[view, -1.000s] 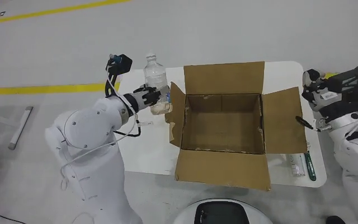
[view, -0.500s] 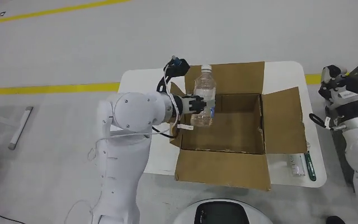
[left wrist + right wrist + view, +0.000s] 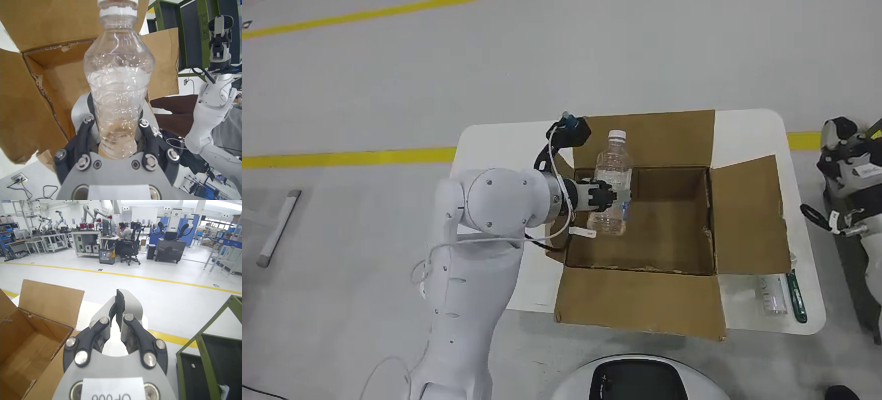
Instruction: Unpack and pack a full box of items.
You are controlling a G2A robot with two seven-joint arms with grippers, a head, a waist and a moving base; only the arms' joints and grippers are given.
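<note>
Gripping the lower body of the clear plastic bottle (image 3: 117, 79), the left gripper (image 3: 115, 124) has a finger pressed against each side, the jaws spread only as wide as the bottle. We find the bottle lying over with its white cap on and towards the far side, and water shows in it. In the top view it hangs over the left part of the cardboard box (image 3: 640, 301), just inside the left wall. Bare cardboard floor shows to the right of the bottle and towards the near wall.

All four box flaps stand folded outward. The torn left flap lies beneath the left forearm, and the right flap reaches towards the right edge of the table (image 3: 500, 142).

We record the right gripper (image 3: 117, 310) with its pads drawn together, only a sliver of gap between them. It sits beyond the box's right flap, off the table's right side, beside a green-framed rack (image 3: 206, 336).

Near the table's right near corner lie a small clear item (image 3: 772, 294) and a green pen-like item (image 3: 796, 297), side by side and apart from the box.
</note>
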